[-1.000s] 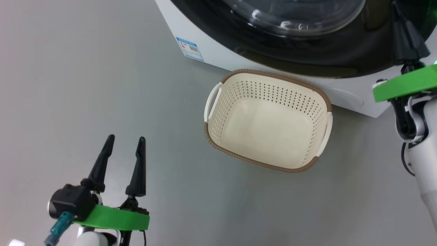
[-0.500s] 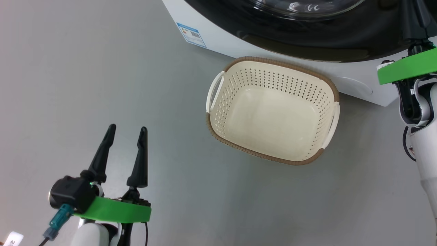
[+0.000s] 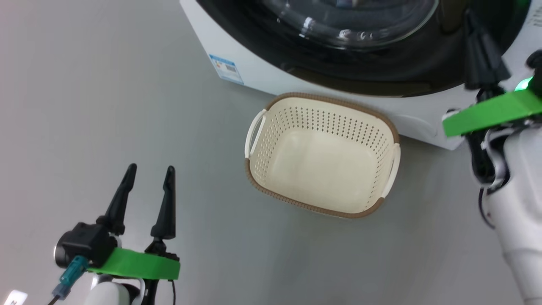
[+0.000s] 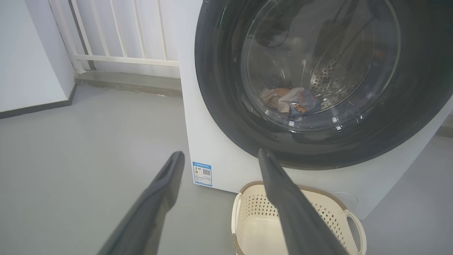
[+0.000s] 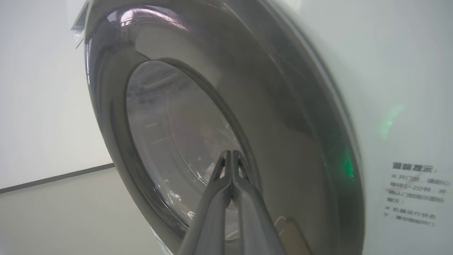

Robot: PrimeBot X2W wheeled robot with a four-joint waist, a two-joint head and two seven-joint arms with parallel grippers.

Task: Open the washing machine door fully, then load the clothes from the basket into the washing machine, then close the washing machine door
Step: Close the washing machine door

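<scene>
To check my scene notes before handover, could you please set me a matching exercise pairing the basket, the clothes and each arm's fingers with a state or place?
Column one:
1. basket
2. clothes
3. left fingers
4. right fingers

Column two:
a. pressed together
b. empty
c. inside the washing machine
d. spread apart

Pairs: 1-b, 2-c, 3-d, 4-a.

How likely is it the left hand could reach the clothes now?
Probably not: the clothes lie behind the washing machine door, which looks shut; the left hand hangs short of it.
</scene>
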